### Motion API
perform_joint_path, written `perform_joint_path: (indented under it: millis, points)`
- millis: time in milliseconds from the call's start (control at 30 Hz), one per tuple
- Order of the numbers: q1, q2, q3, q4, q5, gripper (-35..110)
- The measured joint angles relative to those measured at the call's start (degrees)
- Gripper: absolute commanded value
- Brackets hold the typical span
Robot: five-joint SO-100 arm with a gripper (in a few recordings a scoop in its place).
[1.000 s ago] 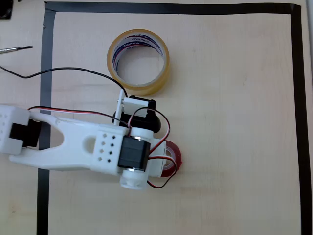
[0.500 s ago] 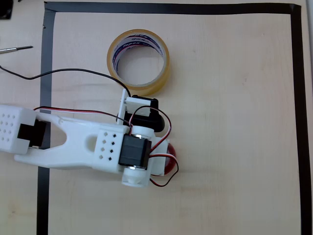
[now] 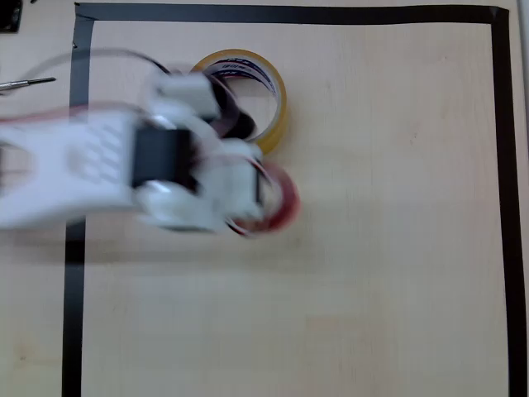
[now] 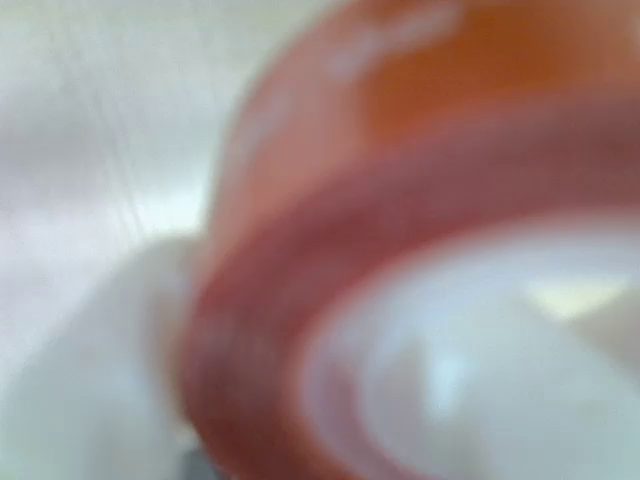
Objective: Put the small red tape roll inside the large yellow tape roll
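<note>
Gripping seems likely, yet the jaws themselves are lost in motion blur in the overhead view, so whether they stand apart or clamp on anything cannot be told; the gripper (image 3: 252, 194) sits at the right end of the smeared white arm (image 3: 83, 169), directly over the small red tape roll (image 3: 277, 203); that roll shows as a red arc poking out from under the gripper's right side, just below and right of the large yellow tape roll (image 3: 273, 95), close to its lower rim; whether the two rolls touch cannot be told through the blur; in the wrist view the small red tape roll (image 4: 300, 300) looms very close, a glossy red band curving around a white inner core, with a pale blurred finger (image 4: 110, 370) beside it at lower left; the large yellow tape roll lies flat on the pale wooden table (image 3: 397, 248), its printed white core partly covered by the arm's dark motor and wires; a black tape border (image 3: 499, 165) frames the work area along the top, left and right; a thin metal tool (image 3: 29, 83) rests outside the border at the left edge.
</note>
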Motion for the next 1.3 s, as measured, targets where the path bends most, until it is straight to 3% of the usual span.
perform_joint_path:
  millis: [267,467,1300]
  points:
    - [-10.72,17.58,16.08,0.09,0.0,0]
    - [-15.73,17.67,20.39,-1.14,0.0,0]
    - [-18.9,3.78,23.91,-13.54,0.79,0]
